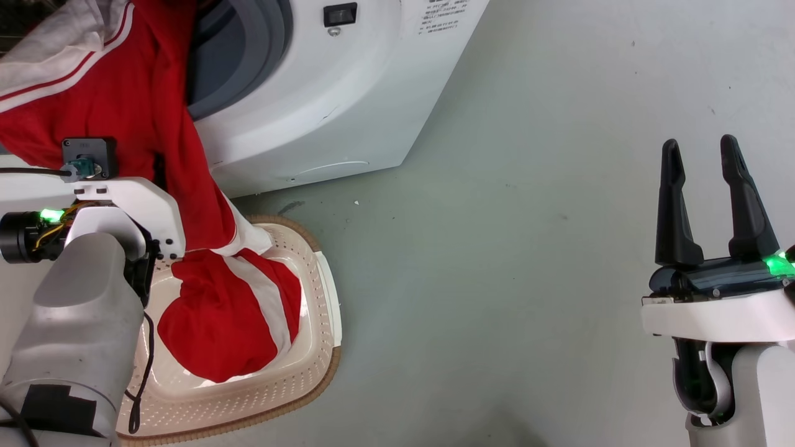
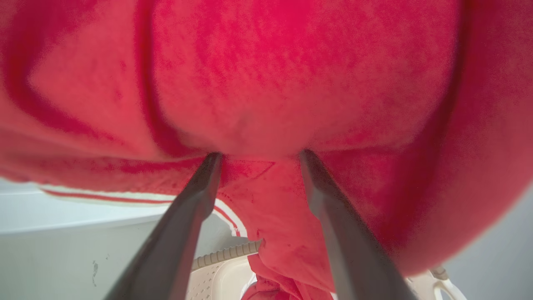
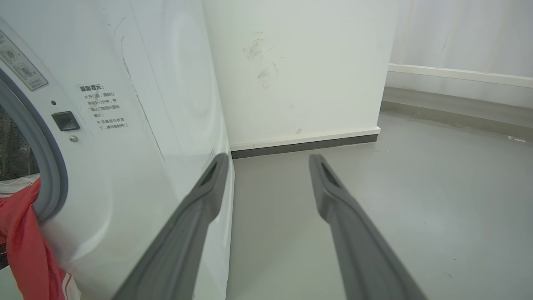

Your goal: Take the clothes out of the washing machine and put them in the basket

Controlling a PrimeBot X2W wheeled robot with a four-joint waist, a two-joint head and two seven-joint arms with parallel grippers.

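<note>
One garment [image 1: 155,93] hangs into one basket [image 1: 324,273]; left end effector [image 2: 260,155] and right end effector [image 1: 699,144] gape wide.

The head view looks steeply down at the washing machine [image 1: 323,112]. The left wrist view sits right against the clothes [image 2: 266,83] hanging before it. The right wrist view looks level past its front, sharing its sticker [image 1: 441,18] with the head view.

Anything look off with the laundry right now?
Yes: the clothes are strung from the porthole of the washing machine down into the basket. Only the lower end lies inside; the rest hangs above it.
</note>
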